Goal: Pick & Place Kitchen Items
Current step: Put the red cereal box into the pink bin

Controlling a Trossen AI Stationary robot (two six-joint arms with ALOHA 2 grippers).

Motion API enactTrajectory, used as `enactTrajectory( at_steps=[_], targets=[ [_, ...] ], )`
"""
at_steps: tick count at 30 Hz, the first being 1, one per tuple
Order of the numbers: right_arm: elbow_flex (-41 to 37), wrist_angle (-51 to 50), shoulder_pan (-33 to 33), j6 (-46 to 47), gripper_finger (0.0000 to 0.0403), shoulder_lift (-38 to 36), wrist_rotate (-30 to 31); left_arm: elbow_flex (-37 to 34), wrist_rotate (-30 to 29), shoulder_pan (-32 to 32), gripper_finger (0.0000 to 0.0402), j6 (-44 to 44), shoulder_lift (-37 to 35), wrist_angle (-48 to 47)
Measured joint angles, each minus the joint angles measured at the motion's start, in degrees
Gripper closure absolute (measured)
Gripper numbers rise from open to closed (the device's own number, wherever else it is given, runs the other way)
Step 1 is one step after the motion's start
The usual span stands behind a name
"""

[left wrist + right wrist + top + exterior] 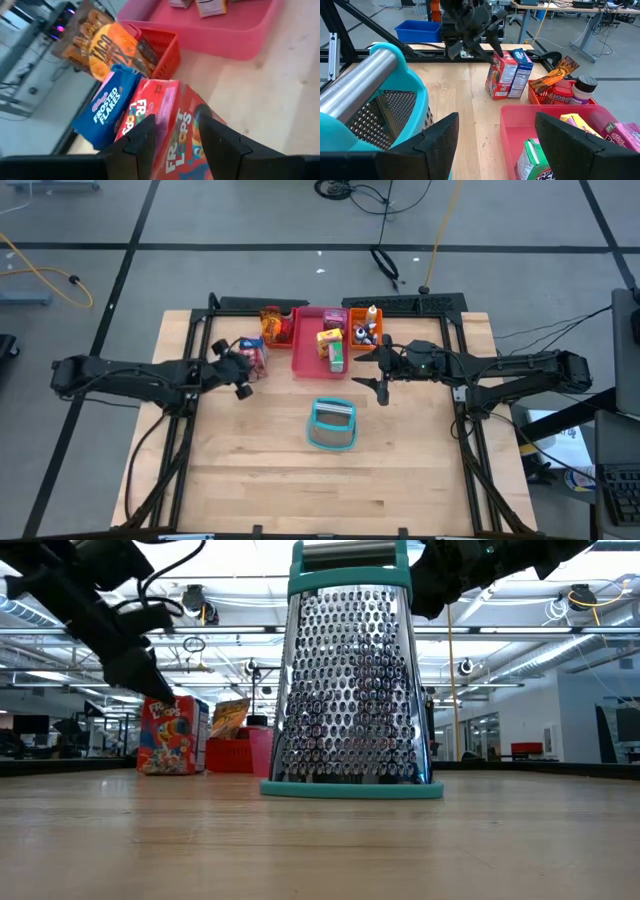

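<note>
The left hand was with fingers apart just short of the red Froot Loops carton, which stood on the table touching the blue Frosted Flakes carton. The right hand hung open between the pink tray and the teal grater.

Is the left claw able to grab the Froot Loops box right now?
Not yet. The left claw is near the red Froot Loops box, but the box isn't between its fingers. The Frosted Flakes box stands right beside it, but it doesn't seem to block the fingers.
</note>
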Motion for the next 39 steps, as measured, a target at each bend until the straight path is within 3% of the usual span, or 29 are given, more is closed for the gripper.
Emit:
enactTrajectory(
  at_steps=[7, 15, 25, 34, 39],
  targets=[
    [0.0, 0.0, 0.0, 0.0, 0.0149, 0.0, 0.0, 0.1, -4.7, -1.4, 0.0261, -0.1, 7.0, -0.4],
    [0.0, 0.0, 0.0, -0.4, 0.0149, 0.0, 0.1, 0.0, -6.7, -4.3, 0.0389, -1.6, 8.3, 0.8],
    [-0.1, 0.1, 0.0, -1.0, 0.0149, 0.0, 0.1, 7.2, -8.3, -8.4, 0.04, -2.5, 7.6, -4.2],
    [-6.2, 10.9, -0.1, -1.1, 0.0149, 0.0, 0.1, 15.3, -10.0, -9.3, 0.0401, 4.7, 8.1, -3.2],
    [-7.1, 15.5, -0.1, -0.9, 0.0149, 0.0, 0.0, 16.5, -10.0, -8.5, 0.0401, 11.6, 9.9, 3.9]
  ],
)
